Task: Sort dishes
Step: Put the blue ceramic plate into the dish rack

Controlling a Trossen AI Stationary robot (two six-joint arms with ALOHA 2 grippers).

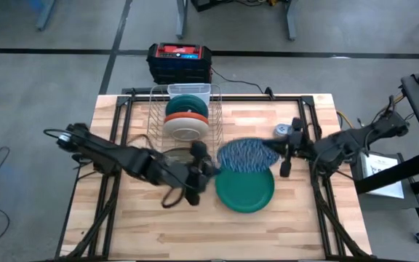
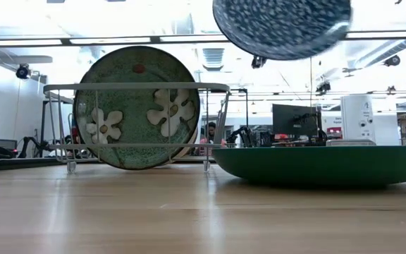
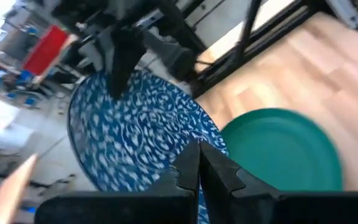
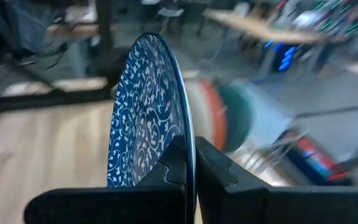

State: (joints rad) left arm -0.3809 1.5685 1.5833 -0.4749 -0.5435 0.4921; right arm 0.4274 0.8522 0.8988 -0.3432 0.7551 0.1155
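You are carrying the blue-and-white plate (image 1: 247,155) in the air, high above the far rim of the large green plate (image 1: 245,188), which is lying flat on the table (image 1: 282,233). Only the right end effector is pinching it by the rim: the right end effector (image 4: 190,163) is closed on one thin edge, and the left end effector (image 3: 199,163) is clamped shut on nothing, near the plate.

Treat this plate as stiff, glazed and brittle. It is probably ceramic, moderately heavy for an edge grip, and slick under hard fingers, so it is likely to swivel or slide out if you are tilting it quickly. A deeper bite, with the fingers well past the rim lip, would be holding it more surely than a pinch at the very edge.

The patterned face is glossy with a fine white scroll over blue; its underside is speckled and carries a raised foot ring. The large green plate is smooth, matte-looking and shallow, with a gently upturned rim. Beyond it, the wire rack (image 1: 183,109) is holding round dishes on edge: a teal one (image 1: 188,104), an orange one (image 1: 186,116), a white one (image 1: 185,129) and a green plate with pale flowers (image 2: 137,107).
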